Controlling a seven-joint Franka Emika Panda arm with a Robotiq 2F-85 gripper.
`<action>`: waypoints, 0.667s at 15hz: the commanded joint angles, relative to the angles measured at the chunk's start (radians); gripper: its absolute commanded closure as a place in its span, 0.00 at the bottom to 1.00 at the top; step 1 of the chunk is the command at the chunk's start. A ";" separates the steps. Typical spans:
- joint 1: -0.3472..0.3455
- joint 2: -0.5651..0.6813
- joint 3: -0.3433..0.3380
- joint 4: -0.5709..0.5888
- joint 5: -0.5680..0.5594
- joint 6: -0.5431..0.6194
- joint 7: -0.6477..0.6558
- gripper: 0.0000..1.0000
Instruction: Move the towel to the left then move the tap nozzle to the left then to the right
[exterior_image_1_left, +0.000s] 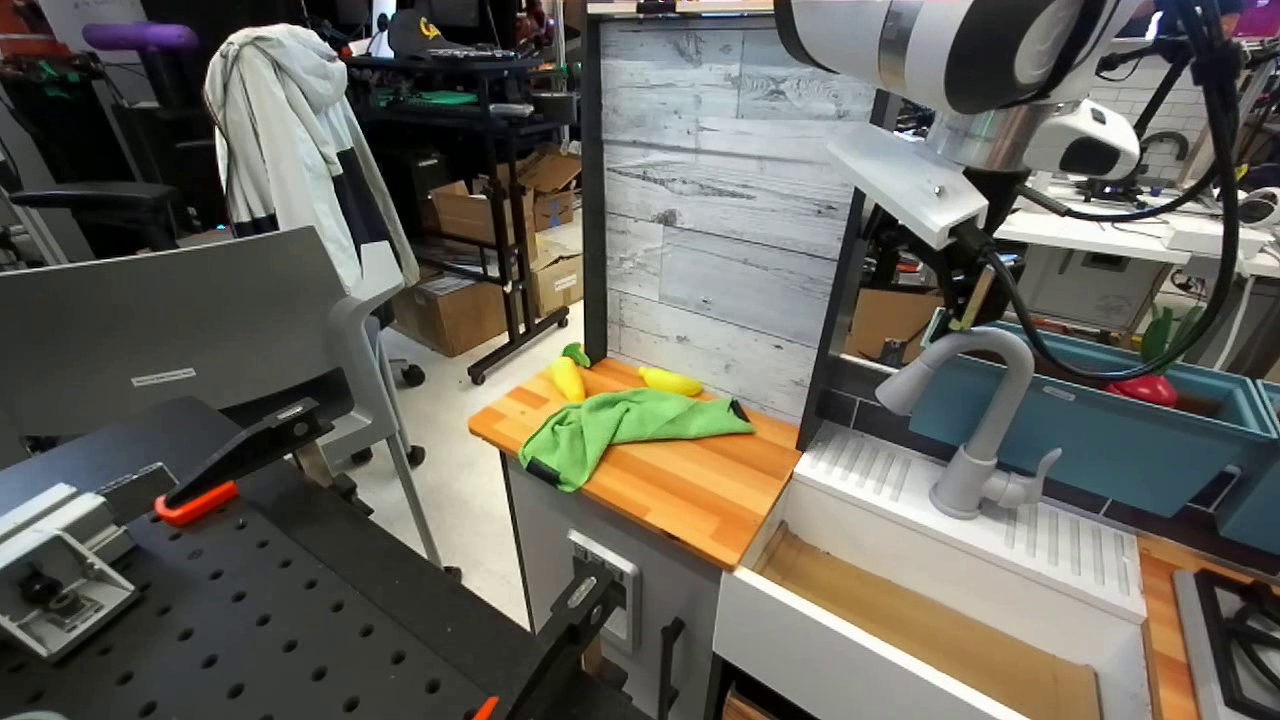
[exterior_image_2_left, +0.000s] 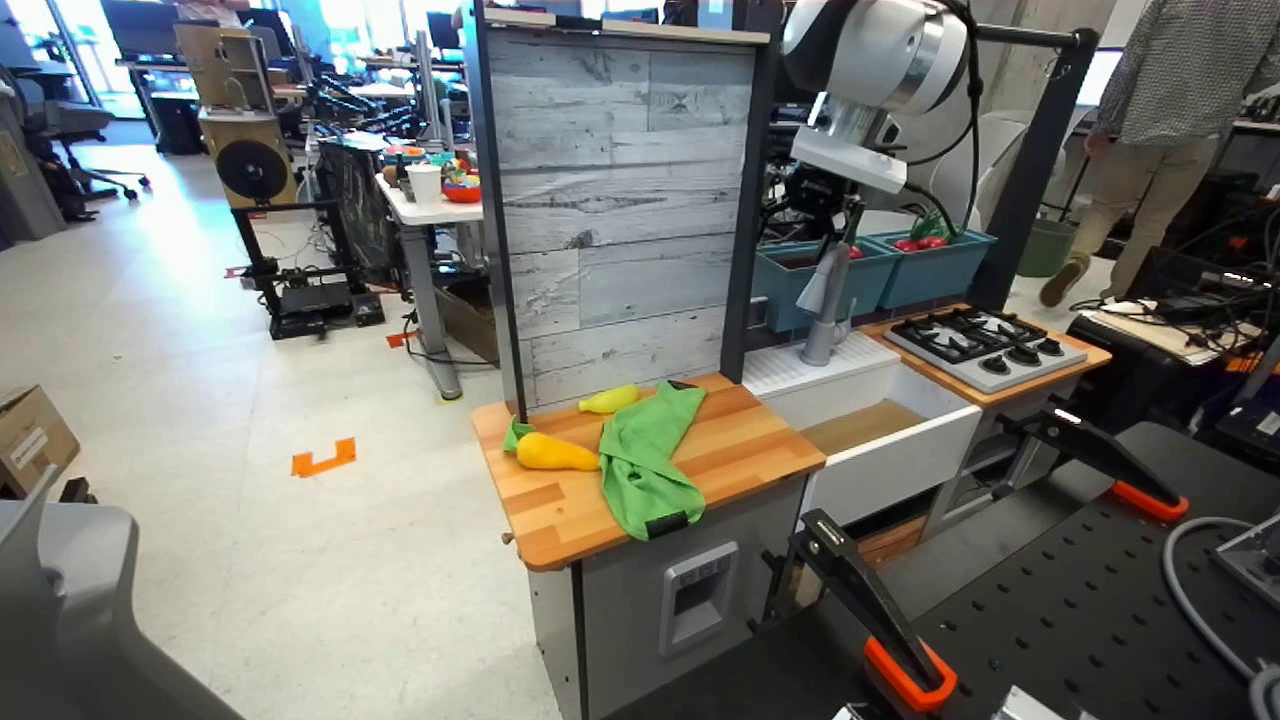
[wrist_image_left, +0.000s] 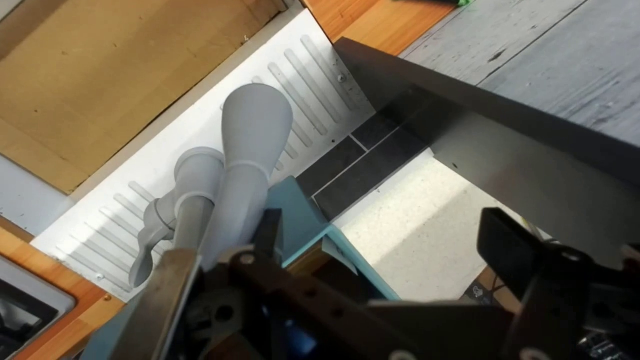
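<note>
Far left in an exterior view we've got a pale jacket (exterior_image_1_left: 285, 140) up in the corner, a grey chair (exterior_image_1_left: 180, 330) below it, and a black table (exterior_image_1_left: 300, 620) filling the lower left. Across to mid-frame: a yellow squash (exterior_image_1_left: 567, 380) with a green top, and right in front of it the towel (exterior_image_1_left: 620, 425), green, crumpled on the wooden counter (exterior_image_1_left: 680, 500), one corner at the front edge. A banana-shaped thing (exterior_image_1_left: 670, 381), yellow, lies just behind. Over to lower right, the white sink (exterior_image_1_left: 820, 650), and rising behind it the grey tap (exterior_image_1_left: 1012, 400), upright, nozzle off to the left. By its top, there's my gripper (wrist_image_left: 382, 230)! In the wrist view my jaws stand wide apart, the left-of-frame finger (wrist_image_left: 270, 227) right beside the tap's neck; touching or not, I can't tell. Then a blue planter (exterior_image_1_left: 1090, 440) at the right, and a stove (exterior_image_1_left: 1230, 640) in the lower right corner.
</note>
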 joint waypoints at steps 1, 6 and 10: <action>-0.030 -0.124 0.012 -0.202 0.022 0.083 -0.084 0.00; -0.054 -0.171 0.036 -0.300 0.051 0.157 -0.145 0.00; -0.085 -0.205 0.067 -0.356 0.082 0.208 -0.191 0.00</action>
